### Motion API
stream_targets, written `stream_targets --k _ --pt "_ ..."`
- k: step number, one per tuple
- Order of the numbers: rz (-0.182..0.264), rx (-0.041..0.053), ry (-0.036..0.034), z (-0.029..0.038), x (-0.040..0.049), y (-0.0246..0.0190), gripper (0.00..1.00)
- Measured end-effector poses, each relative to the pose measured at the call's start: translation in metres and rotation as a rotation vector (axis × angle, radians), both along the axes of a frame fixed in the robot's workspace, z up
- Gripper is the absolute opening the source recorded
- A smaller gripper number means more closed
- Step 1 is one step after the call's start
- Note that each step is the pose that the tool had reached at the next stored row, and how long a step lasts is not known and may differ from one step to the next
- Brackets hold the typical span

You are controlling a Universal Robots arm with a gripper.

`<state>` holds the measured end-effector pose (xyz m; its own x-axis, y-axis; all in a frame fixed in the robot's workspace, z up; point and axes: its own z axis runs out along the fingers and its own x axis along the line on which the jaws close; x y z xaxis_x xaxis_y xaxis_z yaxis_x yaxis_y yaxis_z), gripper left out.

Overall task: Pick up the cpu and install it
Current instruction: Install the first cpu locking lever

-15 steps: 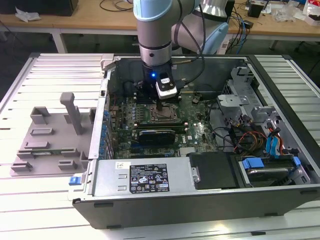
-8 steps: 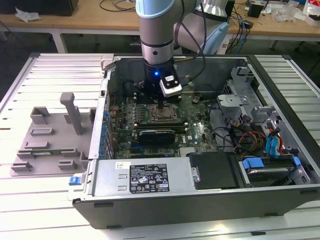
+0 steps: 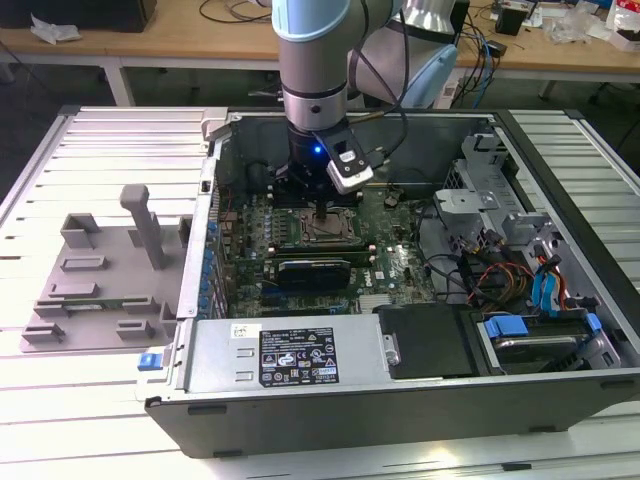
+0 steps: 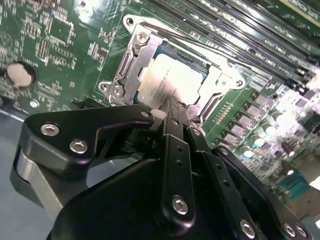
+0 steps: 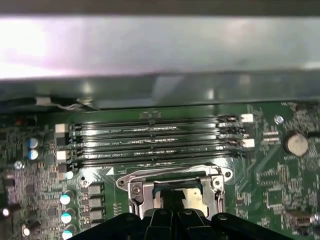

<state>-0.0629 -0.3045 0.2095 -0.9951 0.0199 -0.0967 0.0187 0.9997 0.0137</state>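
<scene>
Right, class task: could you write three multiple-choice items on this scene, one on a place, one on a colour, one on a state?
1. Where is the cpu?
A in the socket frame
B lying outside the computer case
C lifted high above the case
2. What colour is the motherboard?
A blue
B green
C red
3. How does the computer case stand?
A shut by a panel
B open, its insides showing
C wrapped in foil

Answers: 1 A, the silver chip lies inside the metal frame, right at the pincer. 2 B, the board is green in both wrist views. 3 B, the exterior view looks straight onto the board and cables.
</scene>
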Motion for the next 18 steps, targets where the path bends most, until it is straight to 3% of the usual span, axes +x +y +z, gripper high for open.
stream_targets --k 3,9,18 --pt "0.049 -0.007 0.0017 -0.0008 0.0 0.0 0.11" --pt "0.051 -0.0085 0.0016 0.0042 0.0003 -0.0007 0.11" --pt "0.051 -0.0084 0.0016 0.0042 0.0006 -0.025 0.11"
